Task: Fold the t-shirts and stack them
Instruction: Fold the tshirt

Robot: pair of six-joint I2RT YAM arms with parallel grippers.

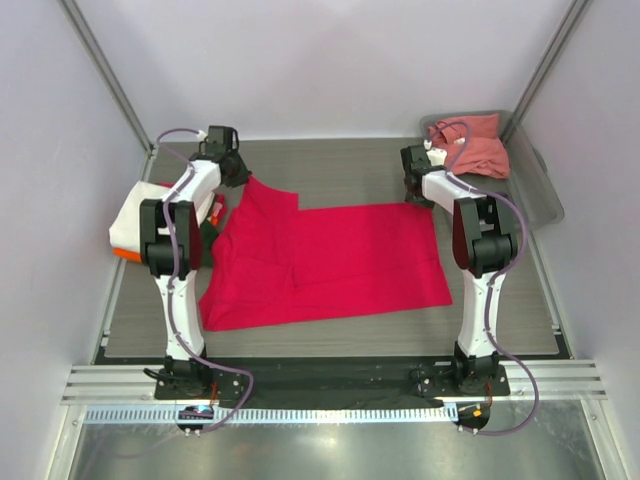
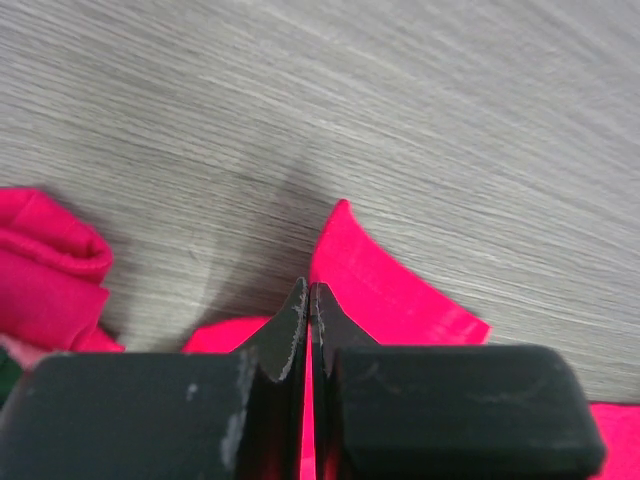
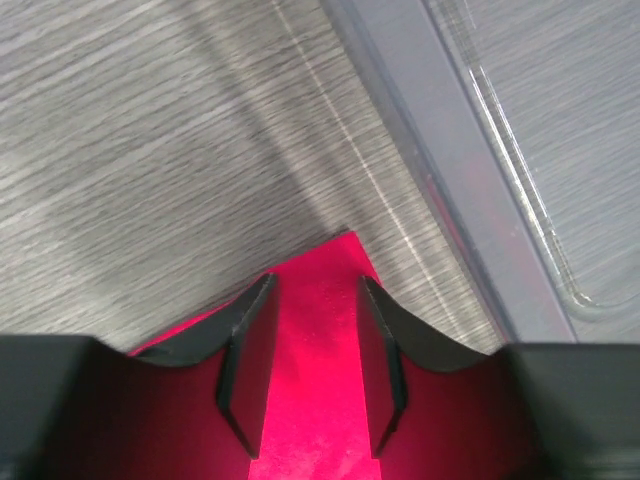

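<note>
From the top camera I see the crimson t-shirt [image 1: 330, 260] spread mostly flat across the middle of the table [image 1: 330, 170]. Its far edge is stepped, and its near edge runs from 7 o'clock to 4 o'clock.

The left gripper [image 1: 243, 176] sits at the shirt's far-left corner, at about 11 o'clock from the cloth's centre. On my left wrist feed its fingers [image 2: 285, 335] are pressed together, and a strip of crimson shows in the slit between them, so they are pinching the cloth. A peak of shirt rises just beyond the tips.

The right gripper [image 1: 414, 198] is at the far-right corner, at about 1 o'clock. On the right wrist feed its fingers [image 3: 245, 350] are spread, and the corner of the shirt lies on the table between them. I cannot tell whether they touch the cloth.

The grey tray [image 1: 540, 195] sits at 2 o'clock and holds a crumpled salmon-pink t-shirt [image 1: 475, 145].

At 9 o'clock, partly under the left arm, a cream-white t-shirt [image 1: 128, 225] lies on top of an orange t-shirt [image 1: 124, 255].
</note>
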